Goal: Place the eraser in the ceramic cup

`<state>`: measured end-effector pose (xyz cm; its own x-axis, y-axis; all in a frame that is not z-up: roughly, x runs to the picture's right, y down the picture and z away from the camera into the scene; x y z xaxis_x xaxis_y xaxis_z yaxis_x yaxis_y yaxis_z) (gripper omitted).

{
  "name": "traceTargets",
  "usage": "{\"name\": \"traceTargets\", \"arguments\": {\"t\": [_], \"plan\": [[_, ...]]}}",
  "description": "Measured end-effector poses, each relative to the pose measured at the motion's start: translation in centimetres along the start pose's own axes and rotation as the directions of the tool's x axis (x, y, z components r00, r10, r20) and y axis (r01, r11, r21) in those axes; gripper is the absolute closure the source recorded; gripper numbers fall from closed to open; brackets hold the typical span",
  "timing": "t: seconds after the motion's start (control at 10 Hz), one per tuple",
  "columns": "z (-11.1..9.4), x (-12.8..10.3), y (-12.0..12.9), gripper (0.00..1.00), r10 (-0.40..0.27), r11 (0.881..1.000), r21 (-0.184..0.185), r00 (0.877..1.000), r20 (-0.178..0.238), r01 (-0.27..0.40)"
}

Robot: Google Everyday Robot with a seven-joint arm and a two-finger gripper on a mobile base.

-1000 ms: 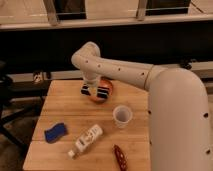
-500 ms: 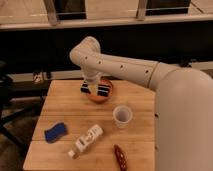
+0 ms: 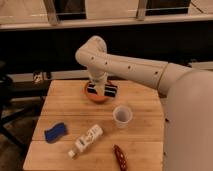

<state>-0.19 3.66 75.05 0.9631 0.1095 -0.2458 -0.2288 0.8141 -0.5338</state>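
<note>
Since we cannot tell whether our gripper (image 3: 102,91), above the bowl (image 3: 97,99), holds the eraser (image 3: 112,90), a loose hold could drop it short of the cup (image 3: 122,115).

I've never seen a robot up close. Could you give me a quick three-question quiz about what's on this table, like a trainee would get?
1. True or false: the end effector is directly above the ceramic cup.
2. Which thing lies nearest the left edge of the table as pictured? A) blue sponge B) white bottle C) ceramic cup
3. Fill in: the white bottle is lying on its ____.

Key:
1. False. It is up above the orange bowl, behind the cup and to its left as pictured.
2. A.
3. side.
</note>
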Motion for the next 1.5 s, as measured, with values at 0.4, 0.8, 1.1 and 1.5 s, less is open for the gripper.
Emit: {"name": "traceTargets", "arguments": {"t": [0.4, 0.8, 1.1, 1.5], "plan": [[-0.2, 2.1, 0.6, 1.0, 0.015, 1.0, 0.001, 0.999, -0.034, -0.015], [-0.5, 4.2, 1.8, 1.0, 0.028, 1.0, 0.0, 0.998, -0.064, -0.028], [-0.9, 5.2, 2.7, 1.0, 0.031, 1.0, 0.001, 0.996, -0.084, -0.031], [-1.0, 6.7, 4.0, 1.0, 0.029, 1.0, 0.001, 0.993, -0.116, -0.029]]}}
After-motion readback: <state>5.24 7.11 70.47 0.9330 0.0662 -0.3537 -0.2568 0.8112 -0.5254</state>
